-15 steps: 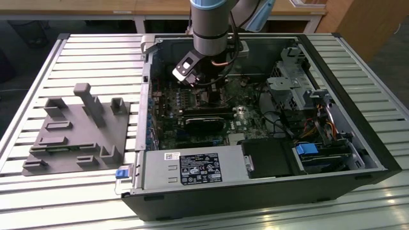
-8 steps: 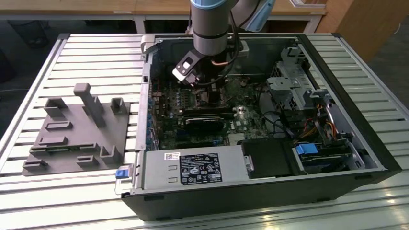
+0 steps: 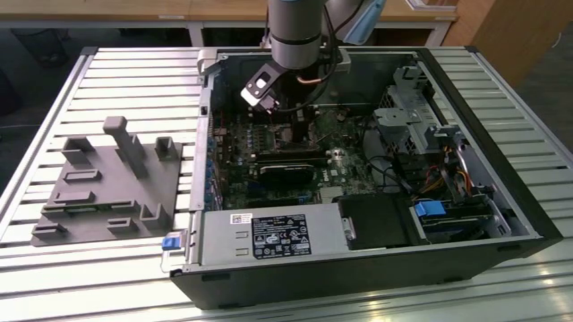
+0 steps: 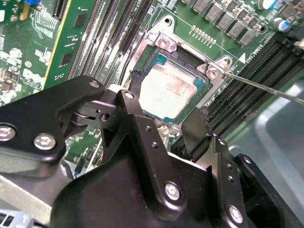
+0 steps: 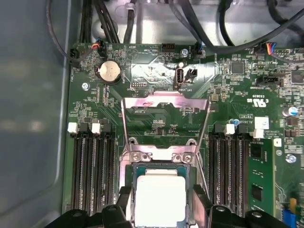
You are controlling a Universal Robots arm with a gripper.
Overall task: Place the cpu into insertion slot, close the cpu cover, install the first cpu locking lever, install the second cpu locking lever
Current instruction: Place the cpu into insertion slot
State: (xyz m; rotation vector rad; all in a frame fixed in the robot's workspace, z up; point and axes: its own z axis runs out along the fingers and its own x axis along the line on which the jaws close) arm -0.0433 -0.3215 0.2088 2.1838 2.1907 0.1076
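Pincer [image 5: 161, 194] spread astride cpu [image 5: 160, 202] in insertion slot [image 5: 161, 167], cpu cover [image 5: 166, 100] raised, memory slots [image 5: 92, 175] flanking

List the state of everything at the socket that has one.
cpu, seated in the insertion slot.
insertion slot, occupied, uncovered.
cpu cover, open, raised off the slot.
locking lever, unlatched, sticking out sideways.
gripper, low over the cpu.
computer case, side panel off.
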